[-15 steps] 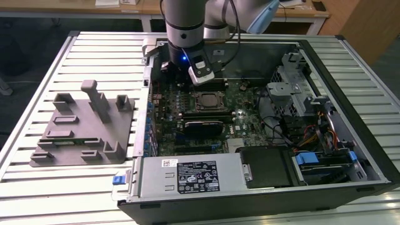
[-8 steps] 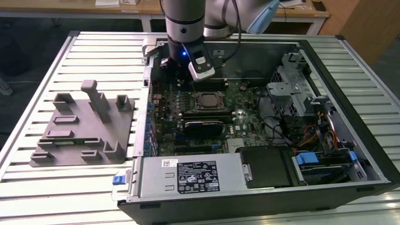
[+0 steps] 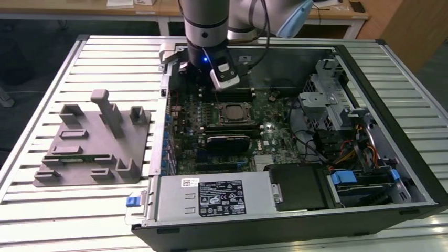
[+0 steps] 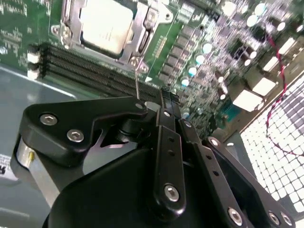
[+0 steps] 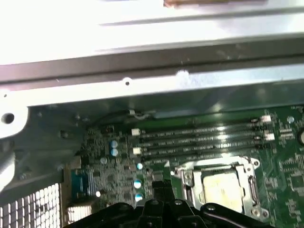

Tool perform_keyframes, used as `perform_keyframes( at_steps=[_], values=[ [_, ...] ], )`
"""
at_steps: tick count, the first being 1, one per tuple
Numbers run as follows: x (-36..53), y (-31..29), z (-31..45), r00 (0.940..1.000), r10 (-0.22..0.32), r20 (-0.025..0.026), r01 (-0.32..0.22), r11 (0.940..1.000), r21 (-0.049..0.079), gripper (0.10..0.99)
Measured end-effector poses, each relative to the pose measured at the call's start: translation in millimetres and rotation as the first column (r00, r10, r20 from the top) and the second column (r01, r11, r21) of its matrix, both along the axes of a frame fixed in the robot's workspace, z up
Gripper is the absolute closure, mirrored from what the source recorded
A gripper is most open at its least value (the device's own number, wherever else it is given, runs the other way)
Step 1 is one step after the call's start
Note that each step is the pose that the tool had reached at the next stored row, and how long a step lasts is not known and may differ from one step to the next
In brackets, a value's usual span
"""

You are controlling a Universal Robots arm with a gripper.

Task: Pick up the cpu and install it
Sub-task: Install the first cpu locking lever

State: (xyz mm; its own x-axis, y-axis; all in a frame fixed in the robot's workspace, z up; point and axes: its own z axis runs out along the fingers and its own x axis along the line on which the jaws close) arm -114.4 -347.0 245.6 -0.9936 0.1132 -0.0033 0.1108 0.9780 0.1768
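Observation:
The cpu (image 3: 231, 112), a small square chip with a pale silver top, lies flat in its socket on the green motherboard (image 3: 269, 139) inside the open computer case. Both wrist views show the cpu (image 4: 105, 23) (image 5: 221, 190) framed by the socket's metal bracket. My gripper (image 3: 204, 84) hangs over the board just behind the socket, toward the case's back wall. Its black fingers (image 4: 164, 102) are shut together with nothing between them. In the first wrist view the gripper (image 5: 161, 202) sits beside the socket's corner. A thin metal socket lever (image 4: 137, 78) stands up right by the fingertips.
A large grey fixture (image 3: 91, 142) with upright blocks lies on the slatted table at the exterior view's left. The silver power supply box (image 3: 210, 197) fills the case's near side. Drive cages and cables (image 3: 343, 131) crowd the right. Memory slots (image 5: 199, 137) run beside the socket.

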Motion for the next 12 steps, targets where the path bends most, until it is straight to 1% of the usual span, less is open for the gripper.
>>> perform_keyframes(
  at_steps=[7, 8, 12],
  values=[
    [-2.7, -0.2, 0.0, 1.0, 0.0, 0.0, 0.0, 0.9982, 0.06, 0.98],
    [-2.9, -0.3, -0.1, 1.0, 0.0, 0.0001, 0.0, 0.9979, 0.064, 0.98],
    [-2.8, -0.2, 0.0, 1.0, 0.0, 0.0, 0.0, 0.9979, 0.065, 0.98]
  ],
)
